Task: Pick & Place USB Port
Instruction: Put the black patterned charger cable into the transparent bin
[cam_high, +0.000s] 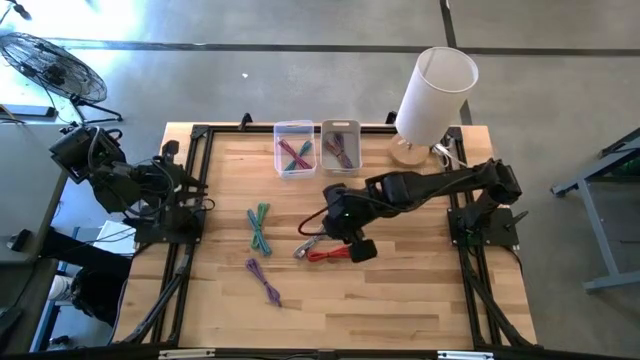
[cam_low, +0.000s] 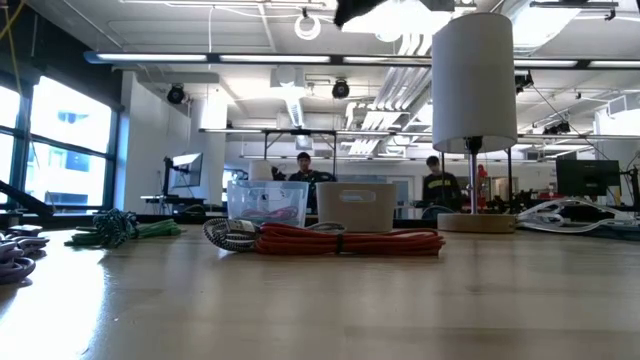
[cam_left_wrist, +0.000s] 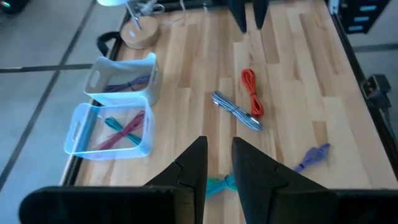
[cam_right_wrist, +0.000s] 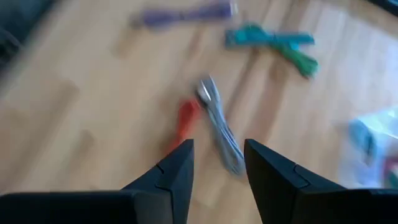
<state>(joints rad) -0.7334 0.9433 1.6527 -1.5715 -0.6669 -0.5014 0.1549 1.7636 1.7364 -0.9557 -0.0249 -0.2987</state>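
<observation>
The red USB cable (cam_high: 327, 254) and the grey one (cam_high: 307, 246) touching it are seen lying mid-worktop (cam_high: 400, 300), at 6 o'clock from the bins (cam_high: 341, 146); the right end effector (cam_high: 345, 238) is held above them, narrowly parted and empty; the left end effector (cam_left_wrist: 217, 163) is parked narrowly parted at the left edge

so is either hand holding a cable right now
Nothing is held. The right hand is open above the red cable and grey cable, which lie on the table. The left hand, open, waits at the table's left edge.
</observation>
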